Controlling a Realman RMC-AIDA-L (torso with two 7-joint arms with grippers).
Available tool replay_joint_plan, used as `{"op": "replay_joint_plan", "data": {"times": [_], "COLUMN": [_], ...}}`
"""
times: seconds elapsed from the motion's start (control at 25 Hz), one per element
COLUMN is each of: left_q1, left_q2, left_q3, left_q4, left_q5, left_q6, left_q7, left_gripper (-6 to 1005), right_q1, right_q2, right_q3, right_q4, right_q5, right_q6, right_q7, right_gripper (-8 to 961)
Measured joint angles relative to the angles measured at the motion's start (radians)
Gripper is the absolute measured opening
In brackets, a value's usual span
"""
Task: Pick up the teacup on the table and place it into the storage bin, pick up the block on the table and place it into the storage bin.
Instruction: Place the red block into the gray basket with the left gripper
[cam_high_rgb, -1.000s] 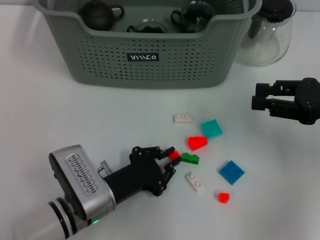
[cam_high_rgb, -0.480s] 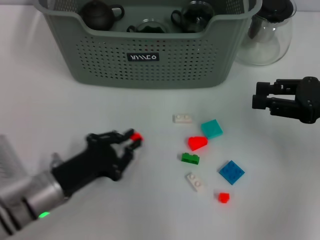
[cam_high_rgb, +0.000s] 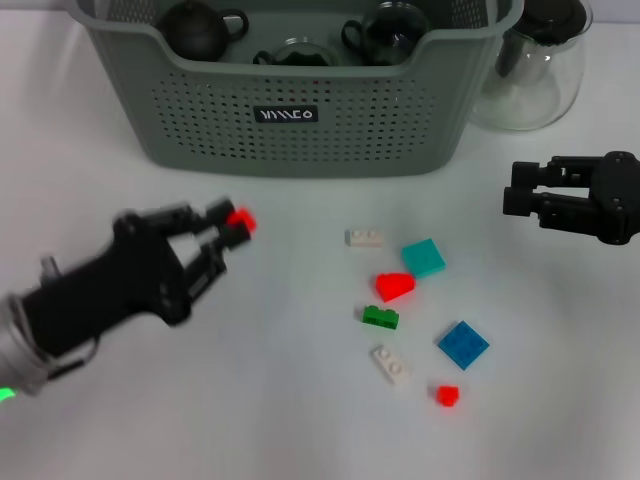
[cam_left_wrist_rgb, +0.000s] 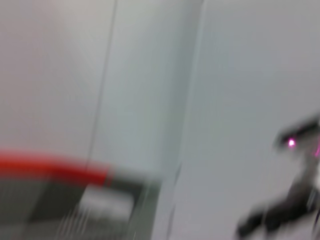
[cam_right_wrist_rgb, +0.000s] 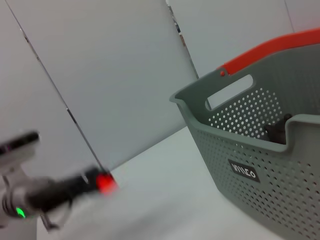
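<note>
White tabletop (cam_high_rgb: 300, 420) carried seven loose blocks while the left gripper (cam_high_rgb: 232, 224), clenched on a small red block (cam_high_rgb: 240, 219), hung short of the storage bin (cam_high_rgb: 300, 120) already holding teaware; right gripper (cam_high_rgb: 522, 200) idle, fingers unclear.

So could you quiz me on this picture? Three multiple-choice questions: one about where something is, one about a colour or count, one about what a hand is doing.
1. Where is the glass pitcher?
A. inside the bin
B. beside the bin, on the robot's right
C. among the blocks

2. How many blue square blocks lie on the table?
A. one
B. three
C. none

3. What is the left hand doing?
A. lying empty on the table
B. gripping a teacup
C. pinching a small red block in the air

Answers:
1 B: the glass pitcher stands next to the storage bin.
2 A: a single blue block.
3 C: the left hand grips a red block; the right hand hovers aside.
</note>
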Motion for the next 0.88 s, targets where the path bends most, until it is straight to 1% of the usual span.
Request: {"op": "replay_joint_plan", "data": {"times": [0.04, 0.08, 0.12, 0.2, 0.24, 0.32, 0.4, 0.48, 0.52, 0.6, 0.68, 0.76, 0.8, 0.84, 0.88], "left_q1": [-0.021, -0.033, -0.072, -0.135, -0.171, -0.264, -0.351, -0.43, -0.468, -0.515, -0.542, -0.554, -0.555, -0.558, -0.564], "left_q2": [0.006, 0.011, 0.025, 0.047, 0.059, 0.087, 0.109, 0.124, 0.13, 0.14, 0.145, 0.147, 0.147, 0.145, 0.14], "left_q3": [-0.01, -0.018, -0.038, -0.057, -0.059, -0.059, -0.052, -0.012, 0.032, 0.169, 0.364, 0.614, 0.692, 0.807, 0.876], "left_q4": [0.013, 0.019, 0.029, 0.035, 0.041, 0.063, 0.097, 0.142, 0.168, 0.23, 0.312, 0.41, 0.437, 0.47, 0.489], "left_q5": [-0.021, -0.036, -0.087, -0.176, -0.211, -0.267, -0.283, -0.279, -0.274, -0.265, -0.223, -0.129, -0.09, -0.032, 0.024], "left_q6": [0.062, 0.09, 0.139, 0.154, 0.135, 0.067, -0.031, -0.147, -0.21, -0.34, -0.489, -0.667, -0.719, -0.784, -0.822], "left_q7": [-0.05, -0.079, -0.171, -0.325, -0.408, -0.579, -0.709, -0.814, -0.862, -0.962, -1.091, -1.28, -1.345, -1.435, -1.496], "left_gripper": [189, 189, 190, 190, 190, 191, 191, 191, 192, 192, 192, 193, 193, 193, 193], "right_q1": [0.0, 0.002, 0.002, 0.005, 0.005, 0.006, 0.007, 0.009, 0.009, 0.01, 0.011, 0.013, 0.013, 0.014, 0.014], "right_q2": [0.0, 0.0, 0.0, -0.001, -0.001, -0.001, -0.001, 0.0, 0.0, 0.0, 0.0, 0.0, 0.0, 0.0, 0.0], "right_q3": [0.001, 0.001, 0.001, 0.001, 0.0, -0.003, -0.005, -0.005, -0.005, -0.005, -0.005, -0.005, -0.005, -0.005, -0.005], "right_q4": [0.0, 0.0, 0.0, 0.0, 0.0, 0.0, 0.0, 0.0, 0.0, 0.0, 0.0, 0.0, 0.0, 0.0, 0.0], "right_q5": [0.0, 0.0, 0.0, 0.0, 0.0, 0.0, 0.0, 0.0, 0.0, 0.0, 0.0, 0.0, 0.0, 0.0, 0.0], "right_q6": [0.0, 0.0, 0.0, 0.0, 0.0, 0.0, 0.0, 0.0, 0.0, 0.0, 0.0, 0.001, 0.001, 0.001, 0.001], "right_q7": [0.0, 0.0, 0.0, 0.0, 0.0, 0.0, 0.0, 0.0, 0.0, 0.0, 0.0, 0.0, 0.0, 0.0, 0.0], "right_gripper": [485, 485, 485, 485, 485, 485, 486, 486, 486, 486, 486, 486, 486, 485, 485]}}
